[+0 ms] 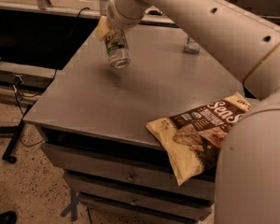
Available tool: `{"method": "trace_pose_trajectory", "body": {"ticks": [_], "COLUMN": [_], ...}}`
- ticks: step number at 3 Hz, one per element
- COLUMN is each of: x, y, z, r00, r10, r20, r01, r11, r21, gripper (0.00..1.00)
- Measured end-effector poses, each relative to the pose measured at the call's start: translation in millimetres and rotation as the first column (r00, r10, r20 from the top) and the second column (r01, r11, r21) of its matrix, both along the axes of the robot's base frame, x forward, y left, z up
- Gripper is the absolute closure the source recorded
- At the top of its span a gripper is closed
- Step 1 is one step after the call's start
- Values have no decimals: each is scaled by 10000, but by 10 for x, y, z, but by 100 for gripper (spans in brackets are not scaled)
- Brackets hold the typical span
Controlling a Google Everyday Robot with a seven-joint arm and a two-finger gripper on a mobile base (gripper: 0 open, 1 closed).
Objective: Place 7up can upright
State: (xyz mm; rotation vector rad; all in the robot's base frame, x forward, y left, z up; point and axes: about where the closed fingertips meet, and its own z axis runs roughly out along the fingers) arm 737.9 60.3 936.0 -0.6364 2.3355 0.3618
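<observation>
Arm [214, 27]: cream, fills the right side and runs up across the top to the upper left.

Table [130, 97]: grey metal top. Drawers [130, 177] stacked under the front edge, all closed; contents not visible.

Bag [196, 134]: brown and tan snack bag, flat on the right front corner, one end hanging over the edge. Sealed as far as can be seen.

Can [117, 50]: silvery-white with green label markings. One silver end is visible, facing down and toward the camera. The long axis is tilted, upper end at the gripper and lower end angled down and to the right, so it is not upright. It is over the left rear part of the table and off the surface, with a faint shadow on the top below it.

Bottle [192, 45]: clear; only the lower part shows, standing at the back of the table behind the arm and well apart from the can.

Gripper [110, 33]: at the arm's end, upper left, above the table. Yellowish fingers [102, 29] are clamped on the can's upper end.
</observation>
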Motion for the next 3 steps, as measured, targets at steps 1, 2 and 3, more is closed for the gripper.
{"method": "trace_pose_trajectory", "body": {"ticks": [1,2,3], "x": [8,-39,-173], "y": [-94,-100,-151], "z": [175,178,174], "r00": [9961,9944,9775], "r10": [376,369,491], "r20": [795,991,2051], "r01": [-417,-429,-604], "r11": [9978,9973,9970], "r21": [507,592,492], "gripper": [100,100,100]}}
